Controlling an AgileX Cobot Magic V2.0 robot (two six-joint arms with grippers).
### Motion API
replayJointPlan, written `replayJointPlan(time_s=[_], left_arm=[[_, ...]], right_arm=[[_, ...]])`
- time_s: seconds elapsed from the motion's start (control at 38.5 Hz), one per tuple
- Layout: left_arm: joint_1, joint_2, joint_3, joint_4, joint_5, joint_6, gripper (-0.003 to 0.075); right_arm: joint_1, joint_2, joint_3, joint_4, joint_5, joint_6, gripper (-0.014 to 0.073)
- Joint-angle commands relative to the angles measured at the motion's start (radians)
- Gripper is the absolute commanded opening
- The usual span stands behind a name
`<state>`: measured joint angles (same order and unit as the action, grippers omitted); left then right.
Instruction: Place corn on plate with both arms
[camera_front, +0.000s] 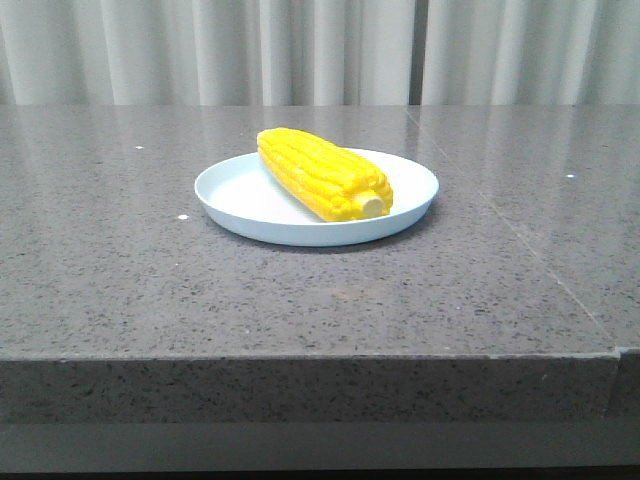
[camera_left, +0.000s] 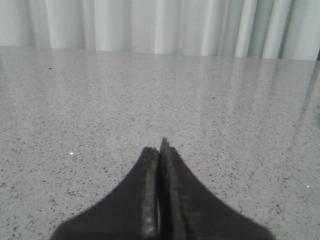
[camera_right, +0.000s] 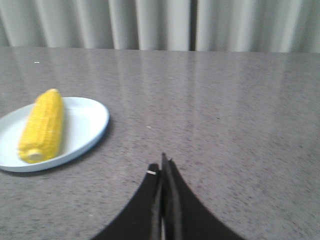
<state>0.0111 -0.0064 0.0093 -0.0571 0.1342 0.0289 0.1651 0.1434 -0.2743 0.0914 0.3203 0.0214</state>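
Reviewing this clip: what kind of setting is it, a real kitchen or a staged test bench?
Probably a staged test bench, not a kitchen. The corn lies on a plate alone on a grey speckled stone-look table, with a pale pleated curtain behind it. No appliances or sink show.

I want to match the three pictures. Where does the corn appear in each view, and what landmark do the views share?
Front view: the corn lies diagonally on the plate, near the picture's centre, its pale stub end toward the camera.
Left wrist view: the corn is not in it; only the shut left tool over the table.
Right wrist view: the corn lies on the plate at the left edge.
Shared landmark: the pale curtain behind the table.
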Motion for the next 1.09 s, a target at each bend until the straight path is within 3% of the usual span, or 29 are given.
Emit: replayJointPlan(time_s=[0.0,0.36,1.06], left_arm=[[0.001,-0.016,0.024,-0.006,-0.082,0.002,-0.0020],[0.001,-0.016,0.024,-0.006,-0.082,0.002,-0.0020],[0.001,-0.014,0.024,-0.006,-0.082,0.002,-0.0020]], right_arm=[[-0.063,-0.027,0.048,-0.004,-0.137,-0.007,-0.0070],[-0.163,-0.170,0.278,-0.002,-0.182,-0.007,-0.0070],[-0.162,-0.170,0.279,-0.002,-0.151,-0.007,-0.0070]])
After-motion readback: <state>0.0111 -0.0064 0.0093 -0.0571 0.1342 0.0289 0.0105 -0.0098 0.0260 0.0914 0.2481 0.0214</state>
